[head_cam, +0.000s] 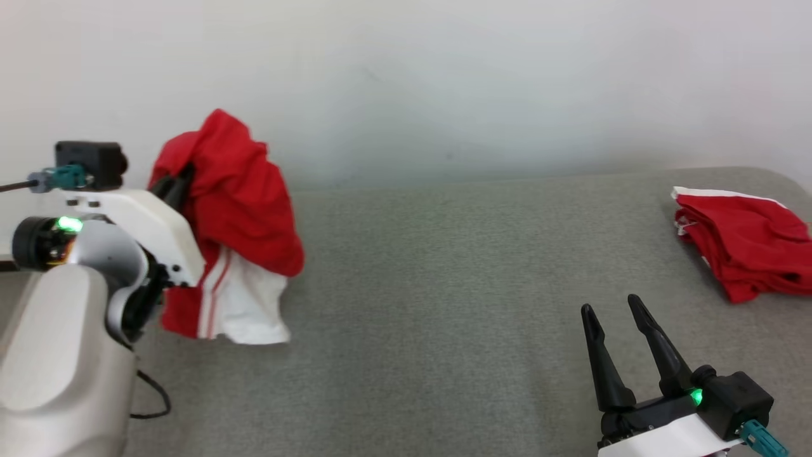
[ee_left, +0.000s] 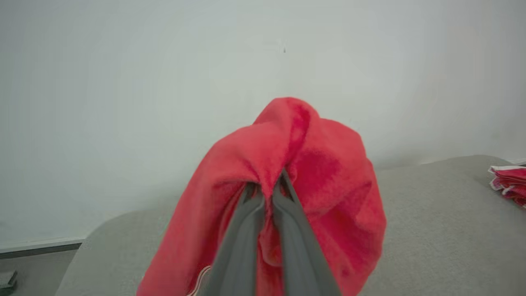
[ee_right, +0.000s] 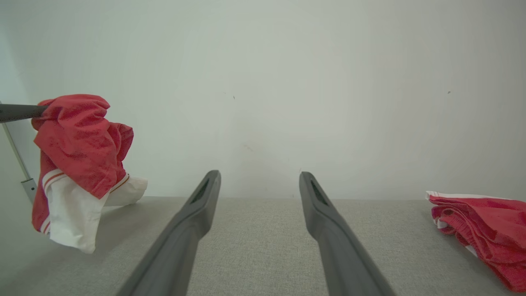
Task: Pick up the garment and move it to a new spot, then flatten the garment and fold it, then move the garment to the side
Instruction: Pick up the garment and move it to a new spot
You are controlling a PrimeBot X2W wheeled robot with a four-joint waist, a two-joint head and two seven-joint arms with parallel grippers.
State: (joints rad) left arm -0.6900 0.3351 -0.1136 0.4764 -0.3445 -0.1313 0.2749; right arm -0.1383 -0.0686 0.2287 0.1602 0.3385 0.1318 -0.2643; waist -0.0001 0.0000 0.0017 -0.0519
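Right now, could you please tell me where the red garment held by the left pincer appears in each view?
Head view: held garment, upper left.
Left wrist view: centre, pinched in the shut left pincer.
Right wrist view: far left.
Shared landmark: folded red pile at right.

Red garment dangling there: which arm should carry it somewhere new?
Left. The left gripper is shut on the red garment, holding it up. The right gripper is open, empty, and apart from it.

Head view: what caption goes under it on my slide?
Left gripper holds up a red-and-white garment; right gripper stands open; another red garment lies far right.
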